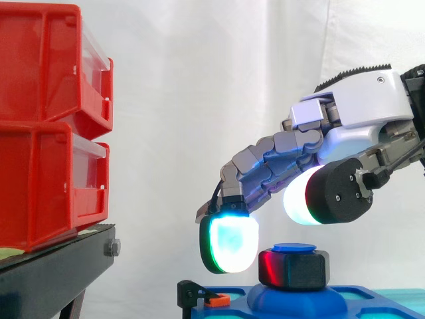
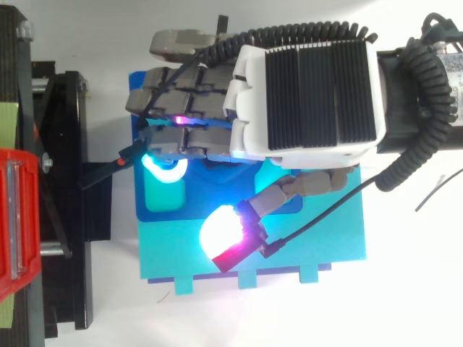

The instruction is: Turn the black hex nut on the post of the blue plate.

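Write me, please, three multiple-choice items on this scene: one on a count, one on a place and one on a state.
1. How many red bins are stacked in the side view? A one; B two; C four.
2. Where is the black hex nut? A in a red bin; B on the post of the blue plate; C lifted clear of the plate.
3. What is the hand doing? A clamping the nut; B reaching into a bin; C arching over the nut.
Answers: 1 B, one bin stands on the other. 2 B, the post's blue top shows above the nut. 3 C, the thumb pad is raised clear of the nut.
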`<state>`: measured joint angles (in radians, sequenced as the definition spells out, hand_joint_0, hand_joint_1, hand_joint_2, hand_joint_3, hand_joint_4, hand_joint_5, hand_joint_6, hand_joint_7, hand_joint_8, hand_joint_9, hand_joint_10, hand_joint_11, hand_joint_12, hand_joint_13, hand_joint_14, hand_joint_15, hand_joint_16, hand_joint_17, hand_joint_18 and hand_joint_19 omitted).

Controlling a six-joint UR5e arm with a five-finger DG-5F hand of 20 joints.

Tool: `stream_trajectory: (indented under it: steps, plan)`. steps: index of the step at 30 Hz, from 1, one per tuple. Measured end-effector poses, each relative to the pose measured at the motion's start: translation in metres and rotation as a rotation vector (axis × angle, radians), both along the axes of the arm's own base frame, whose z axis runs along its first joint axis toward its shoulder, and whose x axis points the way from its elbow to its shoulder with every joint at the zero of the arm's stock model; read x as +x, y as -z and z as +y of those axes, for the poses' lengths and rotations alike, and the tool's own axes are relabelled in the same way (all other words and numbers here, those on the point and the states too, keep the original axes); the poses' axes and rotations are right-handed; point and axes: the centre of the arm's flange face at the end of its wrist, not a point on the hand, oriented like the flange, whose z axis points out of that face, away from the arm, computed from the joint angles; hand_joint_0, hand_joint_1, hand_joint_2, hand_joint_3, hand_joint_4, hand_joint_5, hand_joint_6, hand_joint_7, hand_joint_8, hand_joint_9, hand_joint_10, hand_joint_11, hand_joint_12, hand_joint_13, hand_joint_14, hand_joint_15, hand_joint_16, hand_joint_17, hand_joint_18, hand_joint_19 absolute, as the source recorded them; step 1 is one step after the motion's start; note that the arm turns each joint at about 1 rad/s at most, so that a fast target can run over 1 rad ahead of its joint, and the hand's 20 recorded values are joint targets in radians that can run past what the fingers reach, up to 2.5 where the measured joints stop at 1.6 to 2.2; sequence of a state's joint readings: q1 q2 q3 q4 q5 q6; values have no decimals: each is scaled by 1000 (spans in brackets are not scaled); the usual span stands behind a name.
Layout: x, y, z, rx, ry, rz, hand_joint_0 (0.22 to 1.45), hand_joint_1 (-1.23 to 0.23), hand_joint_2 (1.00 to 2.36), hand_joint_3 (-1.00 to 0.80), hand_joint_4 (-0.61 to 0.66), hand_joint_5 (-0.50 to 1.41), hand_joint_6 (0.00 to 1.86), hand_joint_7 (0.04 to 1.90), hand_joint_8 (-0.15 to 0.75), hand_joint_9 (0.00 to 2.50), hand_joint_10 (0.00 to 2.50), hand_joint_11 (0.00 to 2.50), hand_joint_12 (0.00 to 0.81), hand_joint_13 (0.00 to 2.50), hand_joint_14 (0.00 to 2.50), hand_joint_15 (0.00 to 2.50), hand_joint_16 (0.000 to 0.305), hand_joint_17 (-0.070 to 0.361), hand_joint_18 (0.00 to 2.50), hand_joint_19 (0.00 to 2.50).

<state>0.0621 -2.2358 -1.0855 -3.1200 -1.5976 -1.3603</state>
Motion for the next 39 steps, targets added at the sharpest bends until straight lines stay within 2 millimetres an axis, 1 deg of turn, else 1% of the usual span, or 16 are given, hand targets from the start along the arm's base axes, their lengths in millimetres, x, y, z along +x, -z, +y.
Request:
stream_trajectory:
  steps: [12,21,30,34,39]
  plan:
    - [-3,2,-10,-1,8,13,495,-340,1000,-500,208,-188,503,1041,248,358,0,43,344,355,1,69,55,123,177,145]
    - [-10,4,-30,-11,1,41,495,-340,1000,-500,202,-188,503,1036,249,359,3,35,342,356,3,75,54,122,177,146]
    - [-13,3,-51,-24,-12,27,496,-339,1000,-500,204,-187,503,1039,248,360,2,36,334,355,3,73,54,121,171,152]
    - [-15,3,-57,-22,-21,21,496,-339,1000,-500,202,-188,503,1041,249,360,0,37,333,352,3,77,53,120,167,153]
    - [-15,1,-59,-18,-31,14,494,-337,1000,-500,203,-188,502,1038,249,361,0,36,333,347,1,75,54,121,163,148]
